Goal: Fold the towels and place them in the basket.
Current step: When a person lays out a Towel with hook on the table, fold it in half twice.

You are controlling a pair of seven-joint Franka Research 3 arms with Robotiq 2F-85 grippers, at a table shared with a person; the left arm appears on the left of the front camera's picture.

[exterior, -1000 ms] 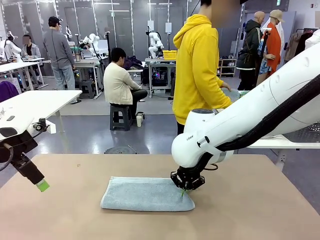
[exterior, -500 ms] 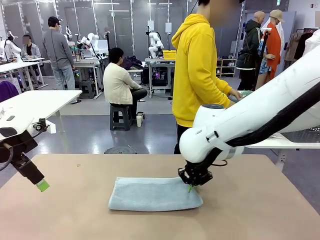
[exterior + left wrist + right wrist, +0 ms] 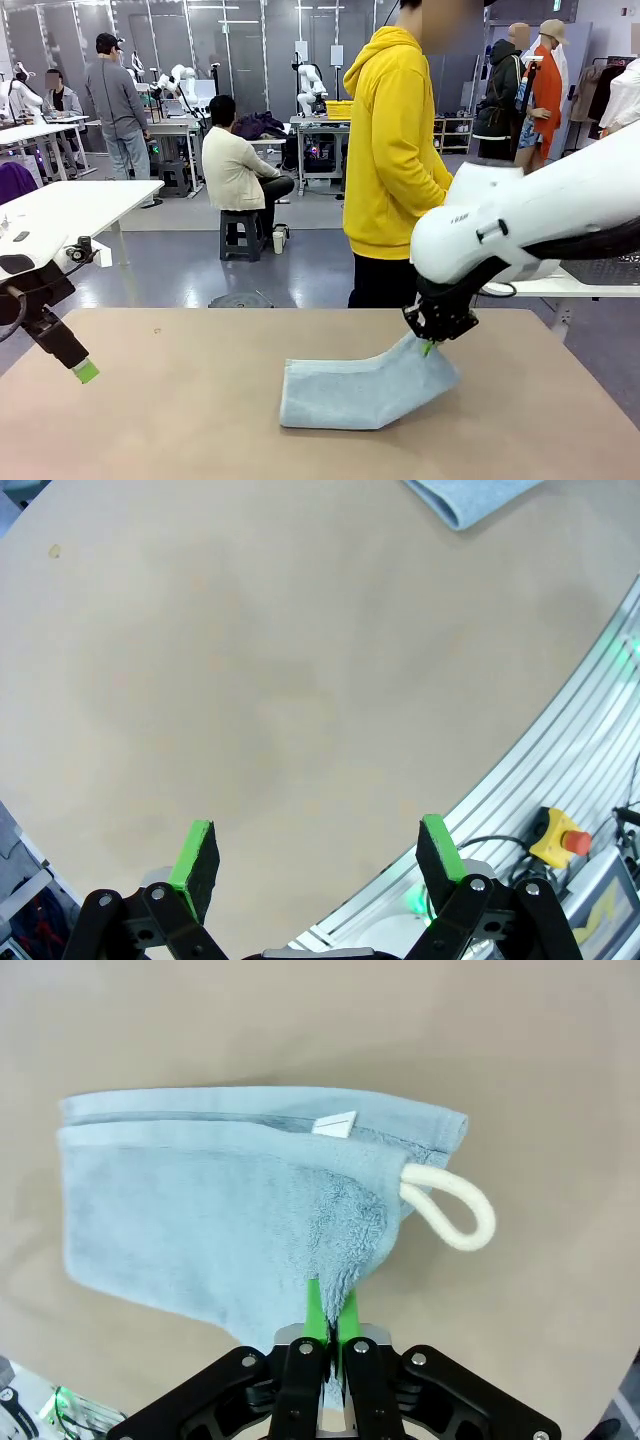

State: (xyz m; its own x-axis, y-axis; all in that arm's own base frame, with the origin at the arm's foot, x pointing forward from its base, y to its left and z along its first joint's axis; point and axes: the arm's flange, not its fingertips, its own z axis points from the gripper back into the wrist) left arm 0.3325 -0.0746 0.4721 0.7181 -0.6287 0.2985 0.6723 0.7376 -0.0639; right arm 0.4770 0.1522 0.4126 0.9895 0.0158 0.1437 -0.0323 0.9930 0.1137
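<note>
Towel (image 3: 360,392), pale blue-grey and already folded into a layered strip, is pinched at one end by the right claw (image 3: 428,347), which is clenched on it. In the right wrist view the green pads (image 3: 314,1310) bite the terry just beside the white loop (image 3: 452,1215). That end is raised. The other end rests on the surface (image 3: 150,430), lower centre of the front view. The left claw (image 3: 315,845) is released, jaws wide, hovering over bare surface at lower left with nothing in it. A person in a yellow hoodie (image 3: 395,150) stands at the far side, upper centre. The folding of this piece looks unfinished. Carrying it to the basket is left, as are any other towels.
</note>
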